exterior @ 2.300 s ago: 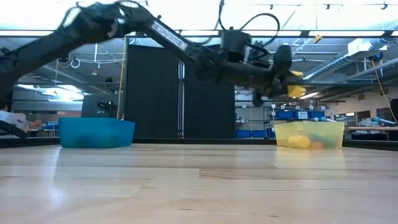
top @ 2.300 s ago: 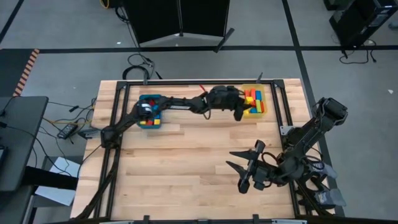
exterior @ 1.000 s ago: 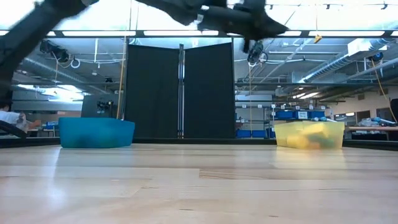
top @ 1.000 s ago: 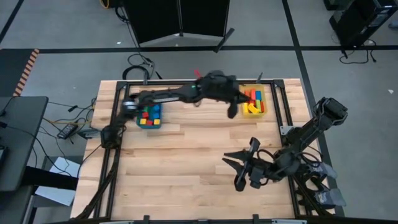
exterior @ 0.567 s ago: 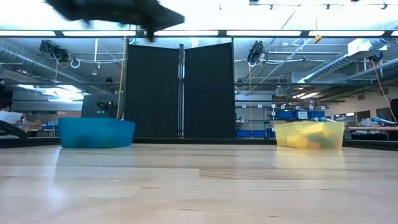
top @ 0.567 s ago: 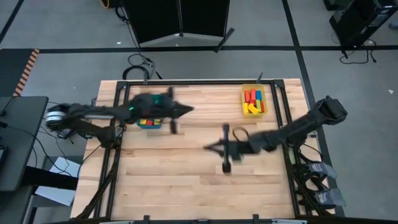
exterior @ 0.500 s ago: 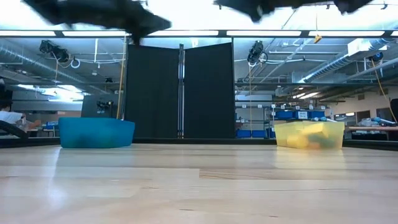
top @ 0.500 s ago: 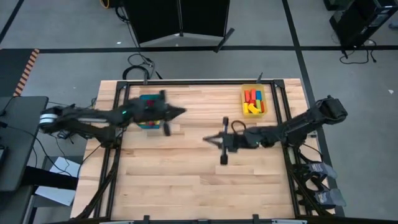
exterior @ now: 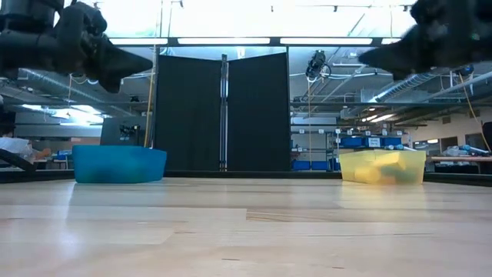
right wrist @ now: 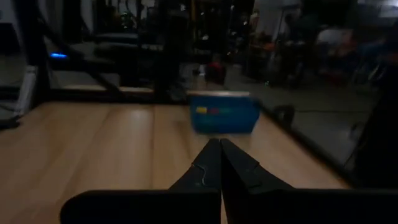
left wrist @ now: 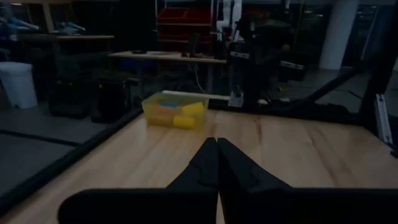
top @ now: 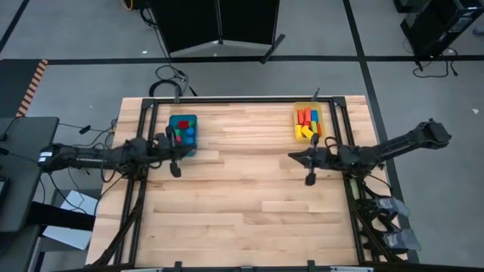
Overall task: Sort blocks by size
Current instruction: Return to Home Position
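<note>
The blocks lie in two bins at the table's far side. Red, green, blue and yellow ones fill the blue bin (top: 182, 130) on the left. Red, yellow, orange, blue and green ones fill the yellow bin (top: 308, 123) on the right. My left gripper (top: 187, 148) hangs shut and level just on the near side of the blue bin, its tips (left wrist: 216, 140) pointing across the table at the yellow bin (left wrist: 175, 111). My right gripper (top: 292, 157) hangs shut and level on the near side of the yellow bin, facing the blue bin (right wrist: 224, 114). Neither holds anything.
The wooden tabletop (top: 242, 204) spreads bare between and in front of the two grippers. A black metal frame (top: 242, 100) runs round the table's edges. In the low view both arms hang well above the tabletop (exterior: 246, 231), and a black screen (exterior: 223, 111) stands behind the table.
My left arm has swung back from over the yellow bin toward the table's left edge and risen a little, ending level by the blue bin. My right arm has swept from the near right toward the far side, drawn back toward the right edge, rolled its wrist, and shut its half-open fingers.
</note>
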{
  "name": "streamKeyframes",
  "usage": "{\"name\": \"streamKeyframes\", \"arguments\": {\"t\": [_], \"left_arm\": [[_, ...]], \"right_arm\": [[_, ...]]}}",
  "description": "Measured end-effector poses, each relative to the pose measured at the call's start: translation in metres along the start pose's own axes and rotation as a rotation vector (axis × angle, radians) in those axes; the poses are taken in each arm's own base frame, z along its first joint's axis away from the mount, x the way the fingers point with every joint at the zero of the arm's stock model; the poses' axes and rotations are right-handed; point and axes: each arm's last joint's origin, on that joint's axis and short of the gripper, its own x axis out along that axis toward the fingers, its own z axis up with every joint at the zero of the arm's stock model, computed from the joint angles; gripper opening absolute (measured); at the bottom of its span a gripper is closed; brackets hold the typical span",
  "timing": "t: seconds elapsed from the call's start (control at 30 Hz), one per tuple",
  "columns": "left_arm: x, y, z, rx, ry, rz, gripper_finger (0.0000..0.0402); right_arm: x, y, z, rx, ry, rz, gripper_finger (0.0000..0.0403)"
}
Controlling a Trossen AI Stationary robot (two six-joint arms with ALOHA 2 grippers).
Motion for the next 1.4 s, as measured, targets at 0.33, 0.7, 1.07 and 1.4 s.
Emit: {"name": "streamKeyframes", "arguments": {"t": [0.33,0.7,1.07,1.4], "left_arm": [[-0.009,0.001,-0.020,-0.003,-0.003,-0.014,0.0000],[-0.017,0.001,-0.027,-0.024,0.021,-0.081,0.0000],[-0.032,-0.002,-0.022,-0.004,-0.050,-0.139,0.0004],[-0.034,-0.001,-0.024,0.022,-0.039,-0.121,0.0007]], "right_arm": [[-0.040,-0.014,-0.030,0.099,0.020,0.062,0.0003],[-0.058,-0.022,-0.029,0.078,-0.015,0.087,0.0003],[-0.056,-0.023,-0.030,0.172,-0.001,0.063,0.0021],[-0.056,-0.023,-0.028,0.180,-0.022,0.063,0.0034]]}}
